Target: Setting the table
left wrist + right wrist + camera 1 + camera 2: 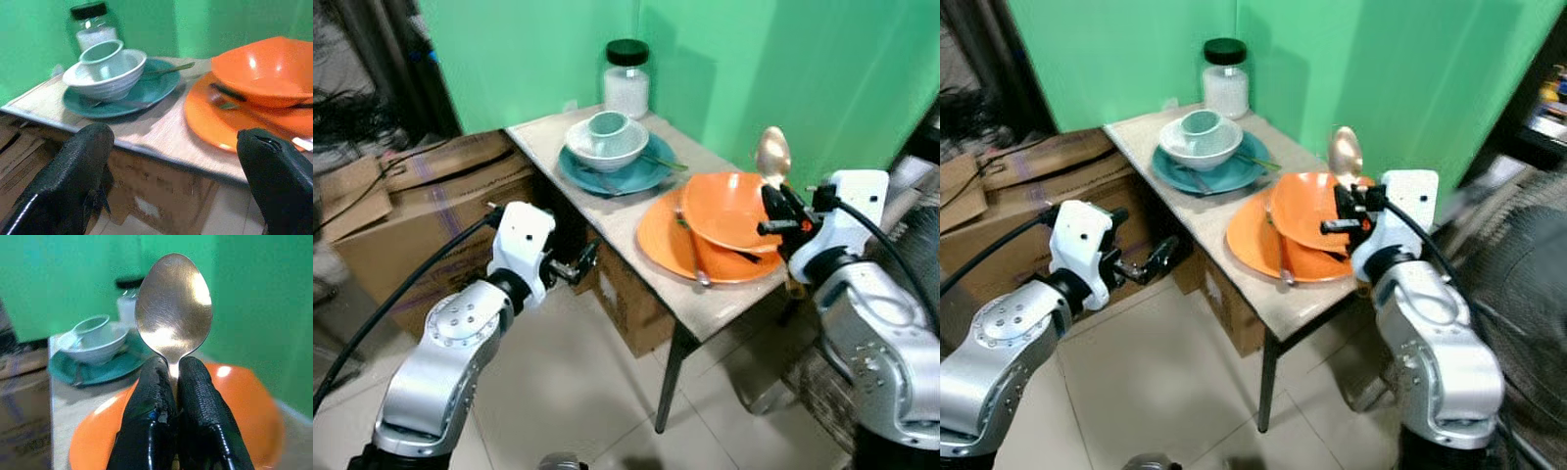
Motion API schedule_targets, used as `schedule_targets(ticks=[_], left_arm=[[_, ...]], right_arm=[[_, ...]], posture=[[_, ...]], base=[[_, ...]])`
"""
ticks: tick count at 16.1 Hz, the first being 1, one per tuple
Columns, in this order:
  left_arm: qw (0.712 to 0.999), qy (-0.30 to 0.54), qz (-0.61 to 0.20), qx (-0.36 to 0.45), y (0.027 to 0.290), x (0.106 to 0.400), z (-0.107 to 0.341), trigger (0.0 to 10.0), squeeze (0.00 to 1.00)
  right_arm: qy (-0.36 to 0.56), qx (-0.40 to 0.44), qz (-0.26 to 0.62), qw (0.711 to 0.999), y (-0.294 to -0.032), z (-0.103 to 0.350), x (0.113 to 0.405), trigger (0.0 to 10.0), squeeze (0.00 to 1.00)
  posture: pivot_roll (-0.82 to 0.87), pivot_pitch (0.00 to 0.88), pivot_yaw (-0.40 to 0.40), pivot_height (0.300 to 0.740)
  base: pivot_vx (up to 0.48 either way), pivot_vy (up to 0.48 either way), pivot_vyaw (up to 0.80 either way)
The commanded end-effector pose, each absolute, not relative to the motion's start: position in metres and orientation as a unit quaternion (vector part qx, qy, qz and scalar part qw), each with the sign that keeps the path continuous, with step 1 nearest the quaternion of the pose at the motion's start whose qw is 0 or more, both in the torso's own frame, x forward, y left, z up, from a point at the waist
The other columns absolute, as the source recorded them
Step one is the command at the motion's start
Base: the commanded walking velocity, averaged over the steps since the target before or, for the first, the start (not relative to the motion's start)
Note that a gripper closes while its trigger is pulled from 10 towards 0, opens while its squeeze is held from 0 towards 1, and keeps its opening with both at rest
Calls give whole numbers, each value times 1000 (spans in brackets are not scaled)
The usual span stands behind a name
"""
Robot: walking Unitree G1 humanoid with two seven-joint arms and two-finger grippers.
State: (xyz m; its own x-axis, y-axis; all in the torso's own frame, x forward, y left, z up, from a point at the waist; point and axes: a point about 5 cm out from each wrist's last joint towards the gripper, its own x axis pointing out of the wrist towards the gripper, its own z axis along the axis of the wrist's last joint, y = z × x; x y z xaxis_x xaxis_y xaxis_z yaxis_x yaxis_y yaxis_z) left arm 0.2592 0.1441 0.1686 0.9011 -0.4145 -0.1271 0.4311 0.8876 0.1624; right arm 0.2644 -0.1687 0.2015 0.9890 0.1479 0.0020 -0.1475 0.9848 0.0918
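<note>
Fingers of my right gripper (177, 382) are pinched tight on the neck of a metal spoon (173, 308), its bowl standing upright above the orange bowl (729, 208). That orange bowl sits tilted on an orange plate (658, 240) at the near end of the surface (617, 220), with cutlery lying under it. Farther back a teal plate (631, 176) carries a white bowl (607, 149) with a pale cup (609, 124) inside, and a jar (627, 78) stands by the wall. So both settings look mostly laid; I judge this spoon remains to place. My left gripper (173, 181) hangs spread wide and empty, just off the surface's edge.
</note>
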Motion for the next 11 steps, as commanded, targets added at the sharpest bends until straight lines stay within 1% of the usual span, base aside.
schedule_targets(ticks=[1,3,4,6,7,10,11], left_arm=[[971,35,-214,99,142,260,174,10000,0],[973,40,-203,98,144,259,173,10000,0],[974,42,-201,99,145,258,172,10000,0],[976,42,-188,103,147,257,171,10000,0],[977,40,-182,103,147,256,171,10000,0],[982,24,-156,106,151,258,176,10000,0],[983,21,-149,105,153,257,177,10000,0]], right_arm=[[-8,33,54,998,-173,202,263,10000,0],[-5,-24,32,999,-171,199,263,10000,0],[-6,-30,26,999,-170,199,264,10000,0],[-18,-12,7,1000,-169,201,268,10000,0],[-27,-25,-13,999,-171,202,270,10000,0],[-36,-24,-13,999,-172,204,276,10000,0],[-31,-9,-7,999,-171,202,277,10000,0]], posture=[[151,0,11,740],[160,0,-1,740],[166,0,-8,740],[179,0,-21,740],[182,0,-24,740],[201,0,-46,740],[204,0,-49,740]], base=[[0,0,-788],[0,0,-784],[0,0,-775],[0,0,-769],[0,0,-769],[0,0,-781],[0,0,-788]])
